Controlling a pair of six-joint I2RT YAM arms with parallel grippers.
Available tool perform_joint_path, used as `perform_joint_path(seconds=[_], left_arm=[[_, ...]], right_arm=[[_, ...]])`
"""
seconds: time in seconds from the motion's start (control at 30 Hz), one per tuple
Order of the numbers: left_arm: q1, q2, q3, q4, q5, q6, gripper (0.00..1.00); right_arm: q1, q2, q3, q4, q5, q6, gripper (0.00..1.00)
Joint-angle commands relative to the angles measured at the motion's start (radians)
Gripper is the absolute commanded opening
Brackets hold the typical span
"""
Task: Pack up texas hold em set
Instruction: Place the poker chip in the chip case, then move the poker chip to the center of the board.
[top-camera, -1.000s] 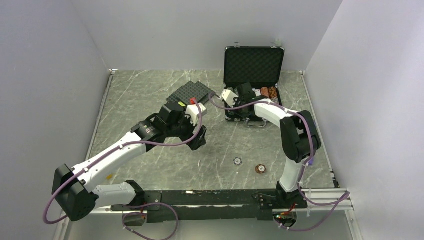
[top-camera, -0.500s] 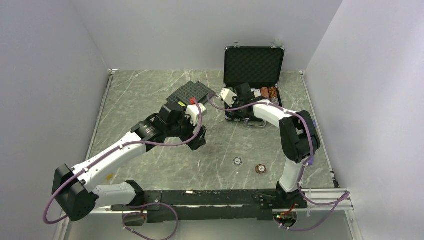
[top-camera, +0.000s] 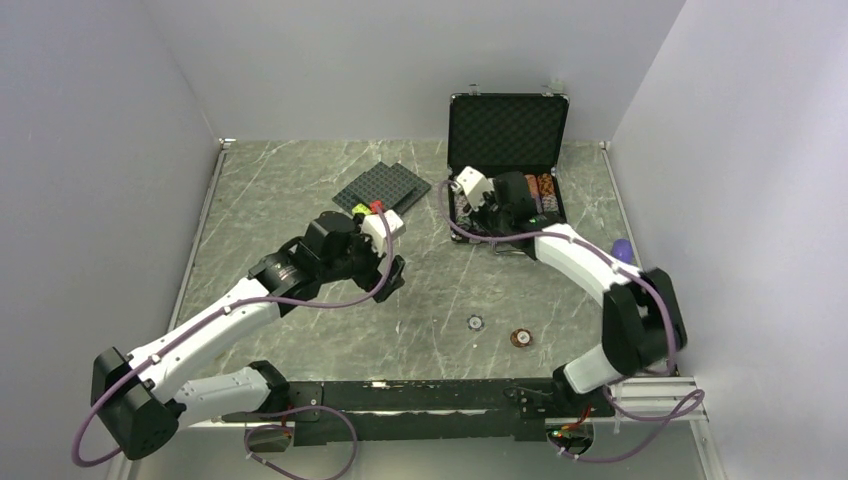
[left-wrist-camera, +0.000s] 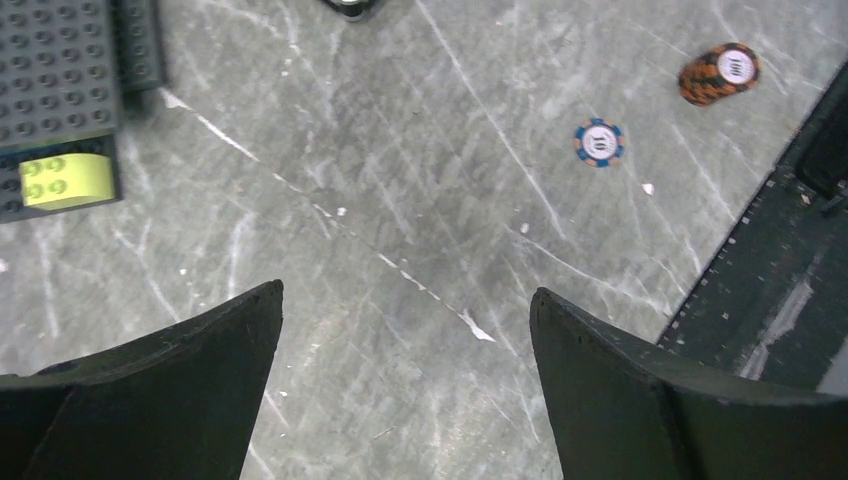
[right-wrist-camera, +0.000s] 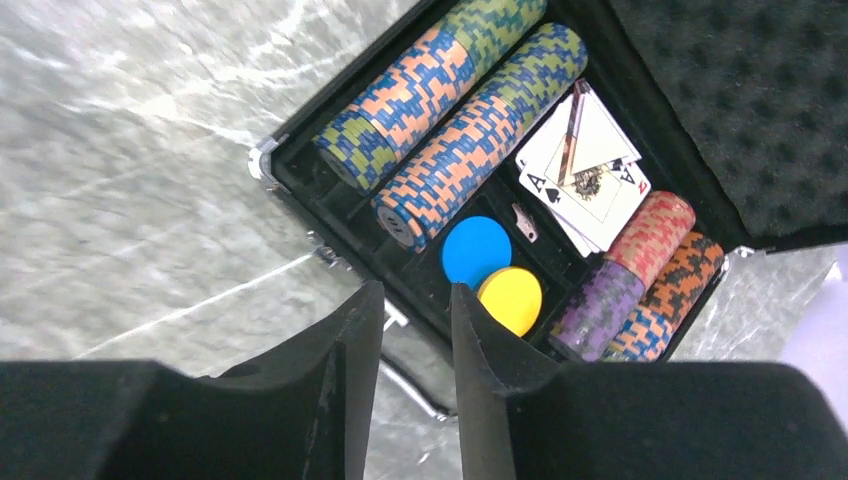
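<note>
The black briefcase (top-camera: 508, 130) stands open at the back right, its foam lid upright. Inside lie two long rows of chips (right-wrist-camera: 480, 130), cards (right-wrist-camera: 585, 165), a blue disc (right-wrist-camera: 476, 250), a yellow disc (right-wrist-camera: 510, 298) and short purple, red and orange chip stacks (right-wrist-camera: 640, 280). My right gripper (right-wrist-camera: 415, 295) hovers over the case's front edge, its jaws a little apart with nothing between them. A loose blue chip and a short stack of orange chips lie on the table. My left gripper (left-wrist-camera: 405, 300) hangs wide open above bare table, short of them.
Dark studded plates (top-camera: 382, 186) with a yellow brick (left-wrist-camera: 65, 178) lie left of the case. The black base rail (left-wrist-camera: 770, 300) runs along the near edge, close to the loose chips. White walls enclose the table on three sides.
The right gripper has gone from shut to slightly open and risen over the case, its elbow swinging right. The left arm has drawn back a little.
</note>
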Motion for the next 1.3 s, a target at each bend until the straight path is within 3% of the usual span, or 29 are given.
perform_joint_path(seconds=[0.0,0.2,0.37,0.5,0.6,1.27], left_arm=[[-0.035,-0.008,0.008,0.052,-0.123,-0.076,0.96],[-0.108,0.047,0.026,0.038,-0.145,-0.178,0.97],[-0.055,0.063,0.074,-0.012,-0.126,-0.13,0.98],[-0.002,0.07,0.087,-0.011,-0.121,-0.093,0.98],[0.026,0.069,0.074,0.008,-0.109,-0.089,0.99],[0.043,0.032,0.041,0.016,-0.072,-0.091,0.99]], right_arm=[[-0.005,-0.194,-0.067,0.093,-0.049,0.205,0.37],[-0.021,-0.394,-0.133,-0.022,-0.031,0.625,0.43],[-0.02,-0.493,-0.221,-0.2,-0.121,0.874,0.44],[-0.019,-0.5,-0.334,-0.216,-0.3,1.026,0.39],[-0.007,-0.451,-0.419,-0.182,-0.378,1.076,0.39],[0.039,-0.318,-0.52,-0.21,-0.258,1.133,0.36]])
